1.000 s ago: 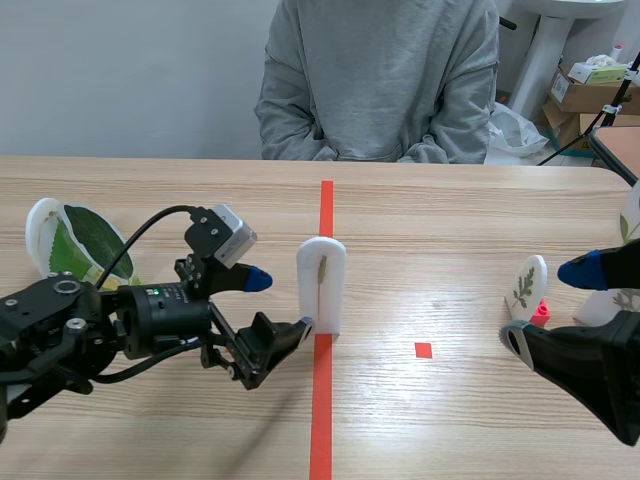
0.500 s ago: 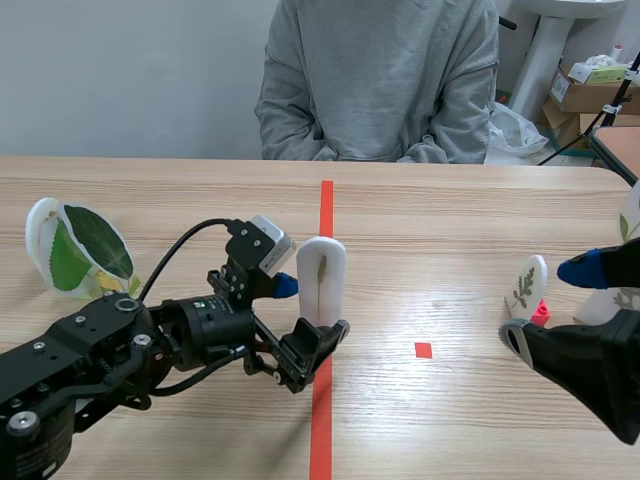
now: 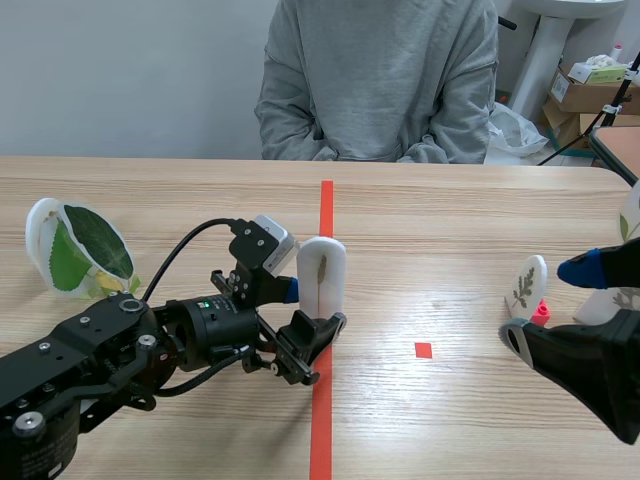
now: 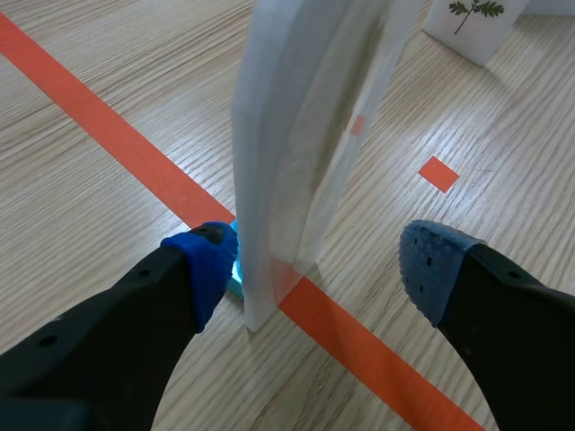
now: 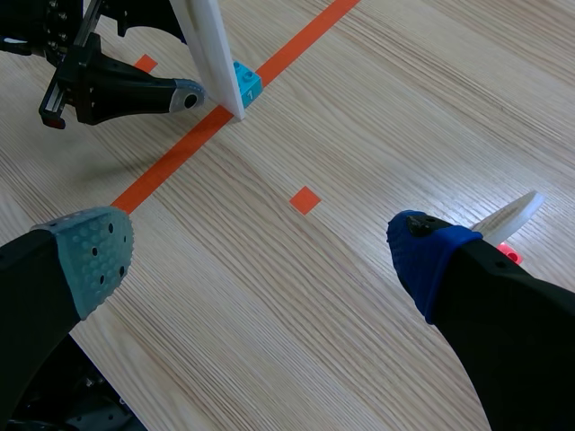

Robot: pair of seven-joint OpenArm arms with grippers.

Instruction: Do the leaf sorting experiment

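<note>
While my left claw [image 4: 321,262] stands open around the upright white card [image 4: 305,135] on the bench [image 3: 450,230], my right claw [image 5: 256,250] hangs open, with a small leaf card [image 5: 512,211] at its 2 o'clock.

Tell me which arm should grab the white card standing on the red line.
Left. The left pincer, open, straddles the white card, with one fingertip on either side of it. The right pincer, also open, sits well off to the side near the small leaf card.
</note>
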